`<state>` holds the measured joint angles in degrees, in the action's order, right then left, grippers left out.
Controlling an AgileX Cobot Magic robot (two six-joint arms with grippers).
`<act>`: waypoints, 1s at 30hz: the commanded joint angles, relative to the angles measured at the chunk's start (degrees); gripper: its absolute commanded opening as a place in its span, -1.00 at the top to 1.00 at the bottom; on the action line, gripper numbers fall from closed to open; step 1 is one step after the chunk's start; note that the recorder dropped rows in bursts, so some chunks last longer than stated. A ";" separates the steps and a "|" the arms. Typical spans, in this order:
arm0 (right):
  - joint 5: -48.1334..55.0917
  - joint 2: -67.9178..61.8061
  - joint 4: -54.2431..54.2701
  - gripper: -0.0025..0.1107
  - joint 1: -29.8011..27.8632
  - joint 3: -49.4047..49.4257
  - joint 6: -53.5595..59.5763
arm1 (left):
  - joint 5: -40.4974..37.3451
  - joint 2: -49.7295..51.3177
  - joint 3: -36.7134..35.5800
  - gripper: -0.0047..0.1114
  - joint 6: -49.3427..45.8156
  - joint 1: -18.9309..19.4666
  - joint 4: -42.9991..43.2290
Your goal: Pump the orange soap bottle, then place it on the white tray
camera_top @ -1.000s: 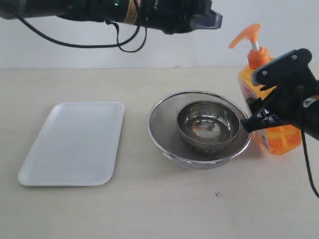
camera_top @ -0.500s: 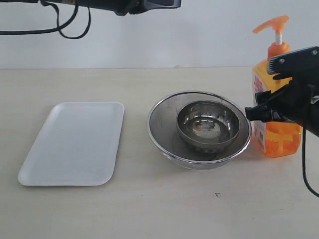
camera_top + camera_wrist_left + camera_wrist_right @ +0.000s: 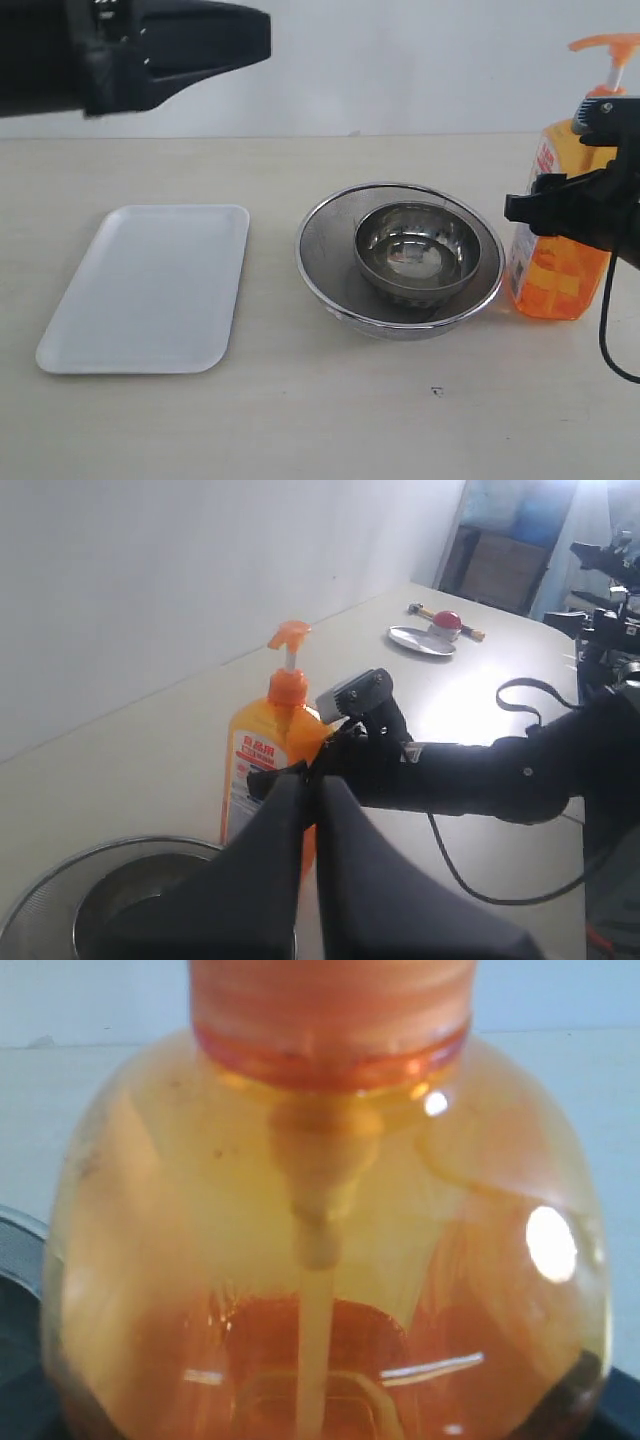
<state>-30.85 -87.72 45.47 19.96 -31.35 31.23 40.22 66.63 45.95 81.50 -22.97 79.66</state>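
The orange soap bottle [image 3: 552,275] stands upright at the far right, beside the bowls, its pump head [image 3: 610,45] raised on the white stem. My right gripper [image 3: 548,210] is shut around the bottle's body at mid height. The right wrist view is filled by the bottle [image 3: 320,1260] seen close up, with its dip tube showing through. The white tray [image 3: 150,285] lies flat on the left with nothing on it. My left gripper [image 3: 258,35] hangs high at the upper left, far from the bottle, its fingers [image 3: 275,840] shut on nothing. The left wrist view shows the bottle [image 3: 262,755] held by the right arm [image 3: 470,775].
A small steel bowl [image 3: 415,250] sits inside a larger steel bowl [image 3: 325,265] mid-table, between tray and bottle. A small plate [image 3: 420,640] with a red object lies far off in the left wrist view. A black cable [image 3: 606,340] hangs from the right arm.
My right gripper has carried the bottle to the right, away from the bowls, bringing it from tilted to upright. The left arm has pulled back to the left.
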 commanded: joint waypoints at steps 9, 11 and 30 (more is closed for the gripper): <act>3.65 0.19 0.34 0.96 -0.04 0.03 -1.40 | -2.23 -20.11 -17.86 0.84 -7.93 -0.02 -8.73; 4.14 0.19 0.34 0.96 -0.04 0.03 -1.40 | -2.23 -21.58 -19.10 0.84 -7.93 -0.02 -8.73; 7.88 0.19 0.20 -0.18 -0.04 0.03 -0.76 | 0.93 -23.55 -24.56 0.84 -9.13 -0.02 -9.63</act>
<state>-27.39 -87.23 45.47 19.96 -31.35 30.74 40.15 43.38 21.59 72.88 -22.97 70.89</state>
